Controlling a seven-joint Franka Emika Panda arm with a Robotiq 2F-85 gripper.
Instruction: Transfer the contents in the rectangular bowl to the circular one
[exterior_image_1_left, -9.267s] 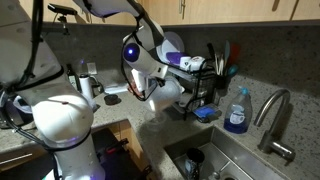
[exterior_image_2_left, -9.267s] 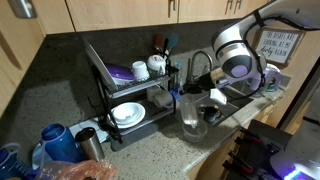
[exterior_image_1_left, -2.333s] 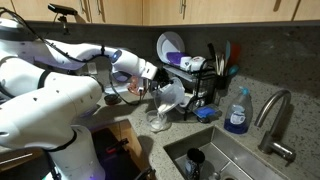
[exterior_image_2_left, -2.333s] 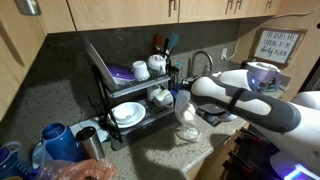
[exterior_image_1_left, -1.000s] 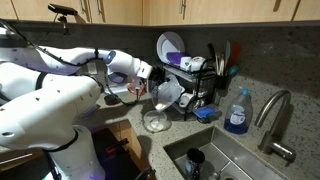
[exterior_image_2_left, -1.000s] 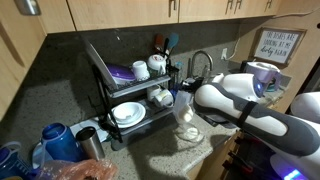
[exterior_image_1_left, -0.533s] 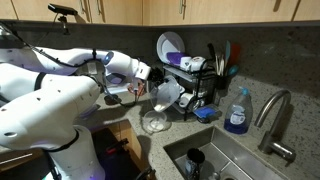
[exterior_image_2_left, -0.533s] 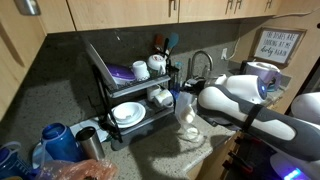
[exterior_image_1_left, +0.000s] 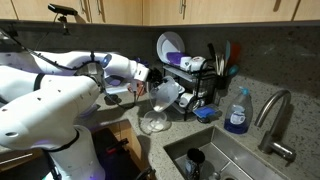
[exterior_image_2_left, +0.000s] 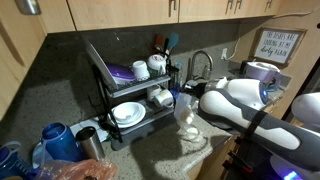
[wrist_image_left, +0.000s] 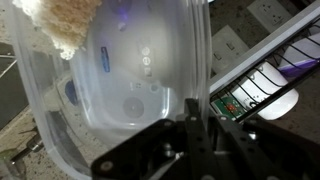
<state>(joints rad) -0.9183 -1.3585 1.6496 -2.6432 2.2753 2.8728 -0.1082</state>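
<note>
Above the circular one (exterior_image_1_left: 153, 123), the rectangular bowl (exterior_image_1_left: 166, 95); dish rack (exterior_image_1_left: 200, 85) just behind both.

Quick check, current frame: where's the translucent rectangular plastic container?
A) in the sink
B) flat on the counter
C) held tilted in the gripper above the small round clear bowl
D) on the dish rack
C: the gripper is clamped on the rim of the translucent rectangular plastic container, which hangs tilted over the small round clear bowl.

Dish rack (exterior_image_2_left: 104, 70) close by (sink (exterior_image_1_left: 236, 161) beside)
</note>
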